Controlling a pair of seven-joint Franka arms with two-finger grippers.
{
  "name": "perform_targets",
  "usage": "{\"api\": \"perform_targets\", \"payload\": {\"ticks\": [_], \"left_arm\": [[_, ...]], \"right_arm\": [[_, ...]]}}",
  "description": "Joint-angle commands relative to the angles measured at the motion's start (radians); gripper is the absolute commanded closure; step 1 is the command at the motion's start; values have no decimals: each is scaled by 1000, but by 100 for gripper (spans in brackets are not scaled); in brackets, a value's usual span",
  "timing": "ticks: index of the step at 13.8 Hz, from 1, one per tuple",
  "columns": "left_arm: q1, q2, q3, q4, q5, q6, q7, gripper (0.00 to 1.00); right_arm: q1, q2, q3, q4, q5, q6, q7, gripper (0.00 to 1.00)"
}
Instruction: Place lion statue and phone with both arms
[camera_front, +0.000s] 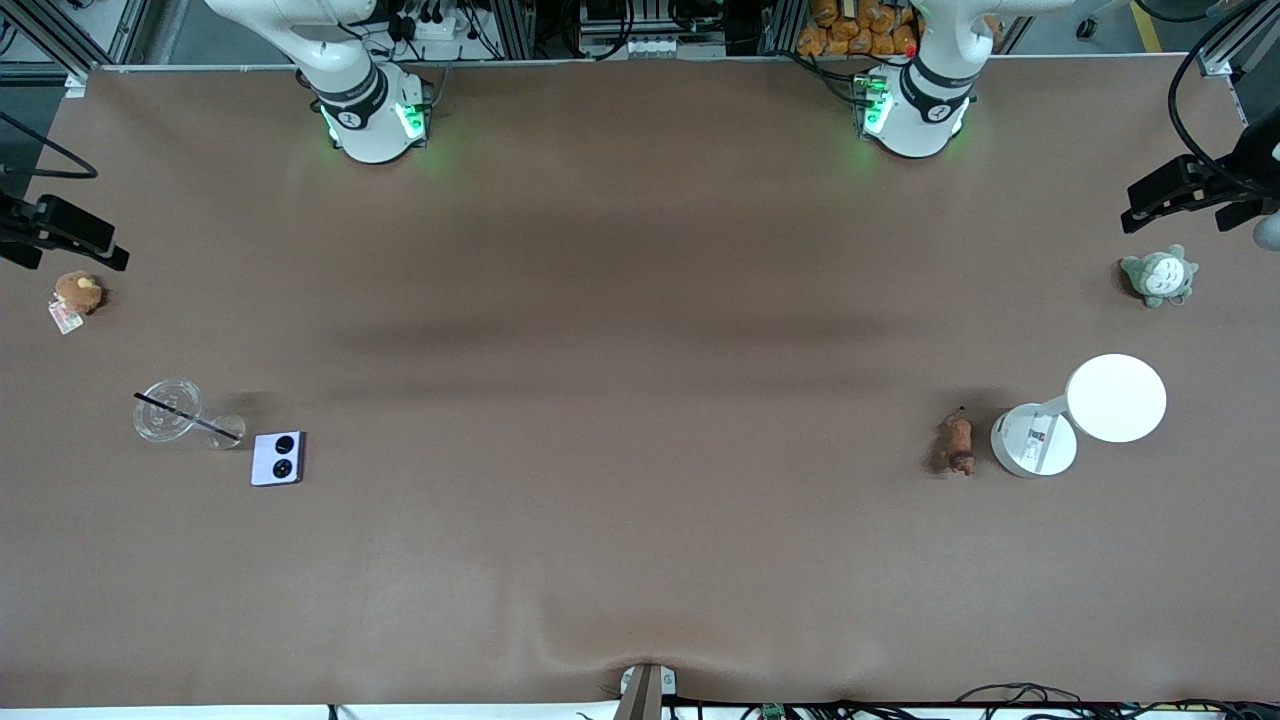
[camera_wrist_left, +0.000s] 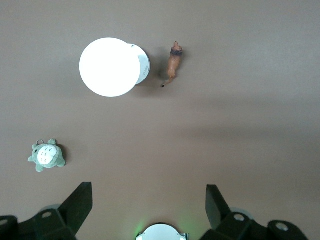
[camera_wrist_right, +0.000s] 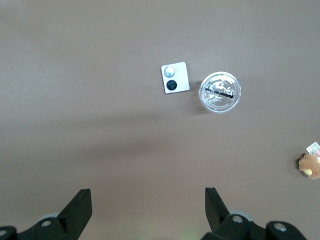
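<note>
Lion statue just beside lamp, phone beside cup.

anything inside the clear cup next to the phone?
The clear cup holds a black straw that sticks out over its rim; no liquid shows. It stands beside the phone, toward the right arm's end of the table.

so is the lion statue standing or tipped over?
Standing. The lion statue stands upright on the table beside the white lamp; the left wrist view shows its back from above, tail tip out.
</note>
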Motion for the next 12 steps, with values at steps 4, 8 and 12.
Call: {"api": "perform_targets", "payload": {"ticks": [4, 8, 12], "left_arm": [[3, 25, -2, 19, 6, -13, 9, 0], [1, 25, -2, 19, 5, -13, 4, 0], [0, 26, -2, 18, 3, -13, 3, 0]], "right_arm": [[18, -22, -7, -25, 14, -37, 79, 0], [19, -19, -7, -22, 13, -34, 77, 0], [36, -19, -7, -20, 6, -46, 77, 0]]}}
